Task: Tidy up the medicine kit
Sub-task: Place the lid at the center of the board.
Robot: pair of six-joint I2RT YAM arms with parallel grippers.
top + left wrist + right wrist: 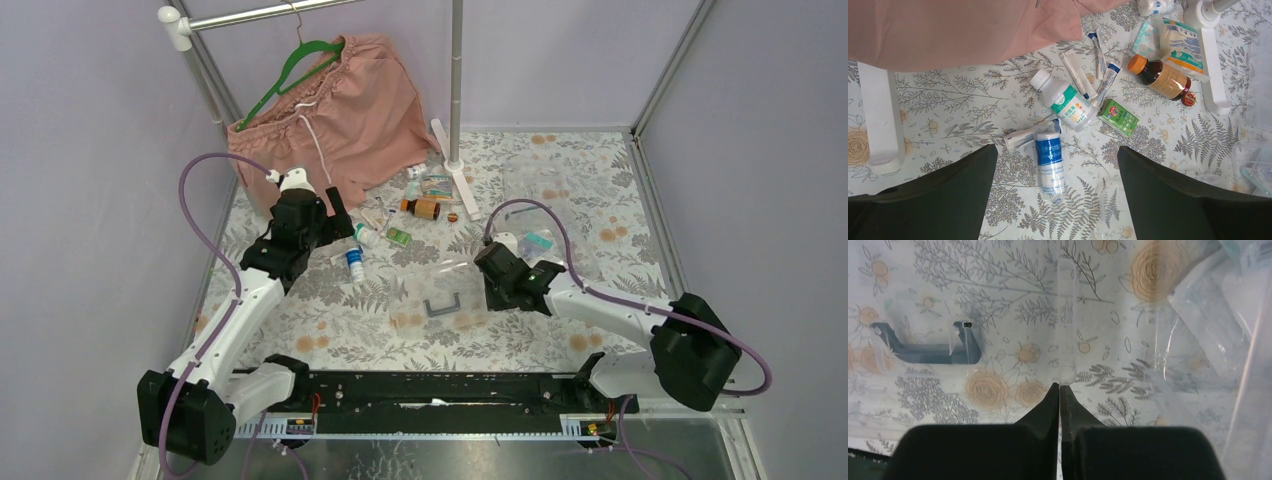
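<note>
As the clear lid (pixel 415 280) with its black handle (pixel 928 347) lies flat mid-worktop (pixel 330 335), nearer the near edge, the right end effector (pixel 1060 386) is clenched on its thin right rim; lid judged light, stiff, slippery, liable to flex, so the handle looks the surer hold; left end effector (pixel 1057 150) released, jaws wide over the blue-labelled bottle (pixel 1050 167) left of centre, about mid-depth; bottle judged light, round, may roll; grasp across its body.
</note>
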